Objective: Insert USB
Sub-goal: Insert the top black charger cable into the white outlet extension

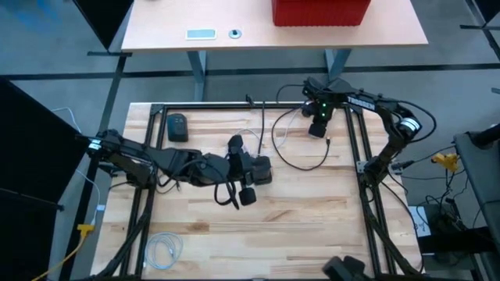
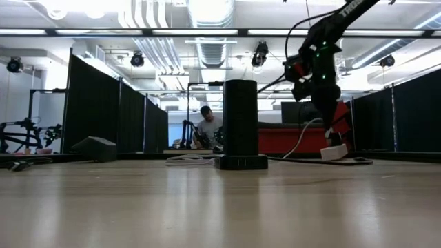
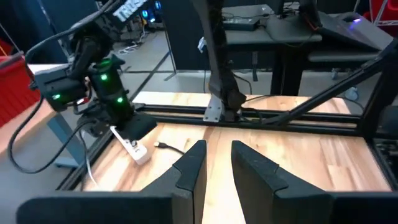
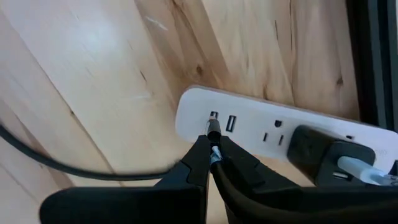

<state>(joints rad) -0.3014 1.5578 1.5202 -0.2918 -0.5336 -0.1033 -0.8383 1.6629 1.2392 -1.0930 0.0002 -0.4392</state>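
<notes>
A white power strip (image 4: 261, 124) lies flat on the wooden table at the far right, also seen in the left wrist view (image 3: 134, 149) and the low view (image 2: 335, 151). It has two USB ports (image 4: 222, 119) at one end. My right gripper (image 4: 213, 155) (image 1: 318, 129) points down over it, shut on a small USB plug (image 4: 213, 130) whose tip is at the outer port. Whether the tip is in the port, I cannot tell. The plug's black cable (image 1: 301, 160) loops over the table. My left gripper (image 3: 217, 165) (image 1: 262, 168) hovers mid-table, open with nothing between its fingers, facing the right arm. My right gripper pinches the USB plug's rear part (image 4: 214, 142) between its two fingertips, coming from above with the fingers pointing down. The plug sticks out past the fingertips toward the strip's outer USB port. The cable leaves behind the fingers, hidden there by the gripper.
A black charger (image 4: 317, 149) with a white lead is plugged into the strip. A black upright column (image 2: 240, 120) stands mid-table. A black device (image 1: 178, 127) lies far left, a white cable coil (image 1: 160, 250) near left. Black frame rails (image 1: 359, 148) border the table.
</notes>
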